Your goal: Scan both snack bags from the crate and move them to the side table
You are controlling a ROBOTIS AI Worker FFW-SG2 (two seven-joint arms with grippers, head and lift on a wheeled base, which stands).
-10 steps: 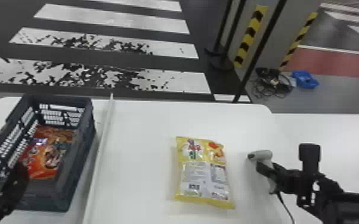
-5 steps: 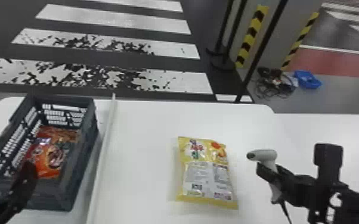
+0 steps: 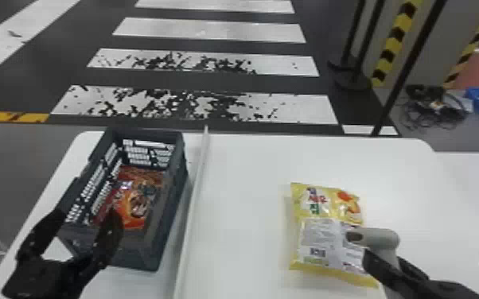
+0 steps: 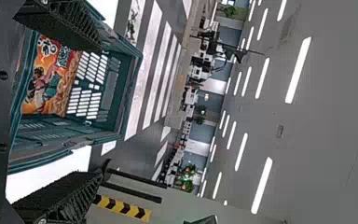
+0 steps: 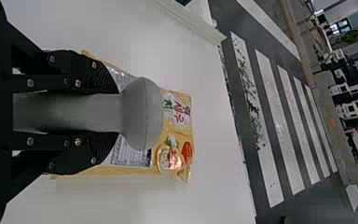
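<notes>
The right gripper (image 3: 384, 258) clamps the scanner (image 3: 376, 237) over the yellow bag (image 3: 332, 199), lettering and small code up on the table (image 3: 242, 171), while the left gripper (image 3: 85, 214), jaws apart, is at the crate (image 3: 163, 246) holding the lettered orange bag (image 3: 139, 199).

Dark floor (image 3: 282, 84) | white crosswalk stripes (image 3: 211, 30) (two rather patchy) | yellow-black chevron strips (image 3: 394, 37) | long ceiling lights (image 4: 298, 70)

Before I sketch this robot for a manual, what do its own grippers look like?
Both the left gripper and the right gripper are black, with tapering fingers that have finely ribbed inner faces. Flat black bars on the right one carry small, round, silvery screw heads.
</notes>
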